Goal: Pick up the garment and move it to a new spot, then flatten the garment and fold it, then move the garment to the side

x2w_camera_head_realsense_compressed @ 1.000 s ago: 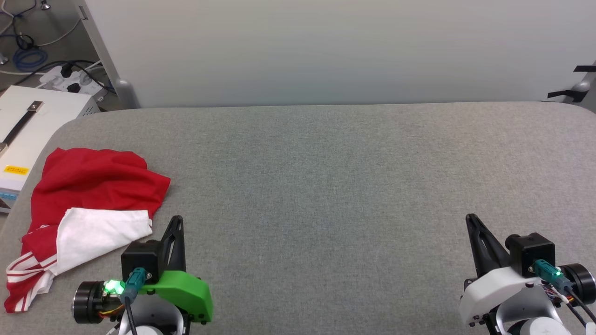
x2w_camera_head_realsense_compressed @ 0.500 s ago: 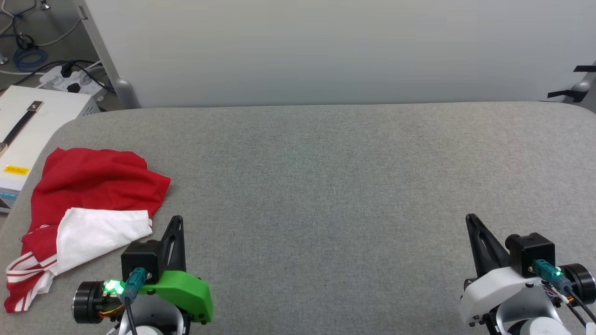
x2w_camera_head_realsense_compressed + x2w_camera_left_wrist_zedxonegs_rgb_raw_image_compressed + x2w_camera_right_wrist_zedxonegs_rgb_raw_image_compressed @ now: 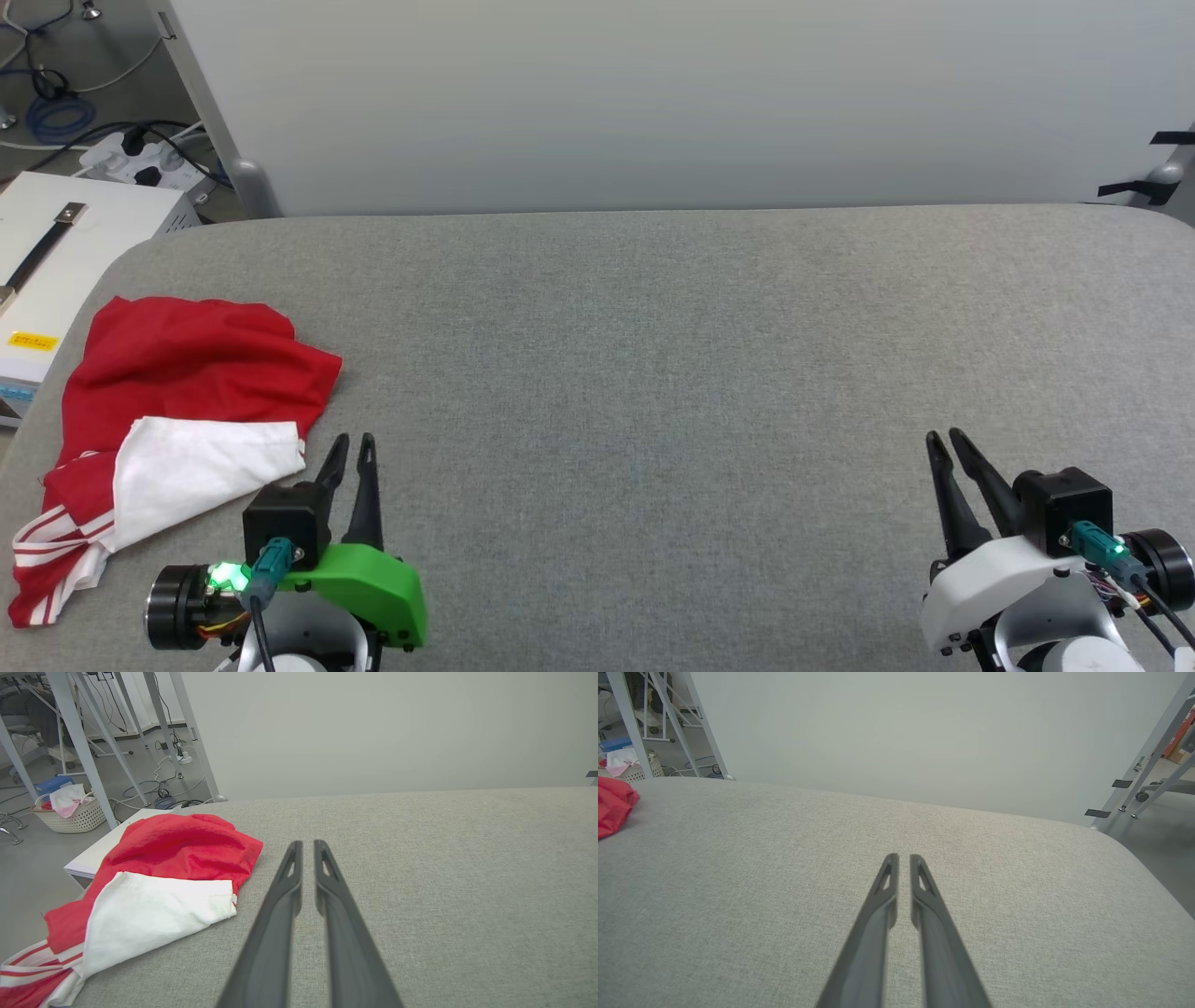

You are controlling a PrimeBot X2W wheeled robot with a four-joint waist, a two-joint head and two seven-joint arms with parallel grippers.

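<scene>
The garment (image 3: 187, 373) lies crumpled at the left edge of the grey padded table (image 3: 672, 317), red with a white sleeve folded on top and striped trim at its near end. My left gripper (image 3: 352, 443) hovers just right of it, touching nothing, its fingers parted by a narrow gap. The left wrist view has the garment (image 3: 177, 849) to the left of the left gripper (image 3: 307, 845). At the near right my right gripper (image 3: 943, 439) stands slightly open over bare table, with nothing between its fingers (image 3: 891, 863). A red edge of the garment (image 3: 612, 805) sits far left there.
A white box (image 3: 56, 233) stands off the table's left edge, with a power strip (image 3: 140, 159) and cables on the floor behind. A pale wall panel (image 3: 653, 103) rises beyond the far edge. A laundry basket (image 3: 77, 812) sits on the floor among metal table legs.
Both grippers have gone from shut to slightly open, a narrow gap now between each pair of fingers. The arms and the garment have stayed where they were.
</scene>
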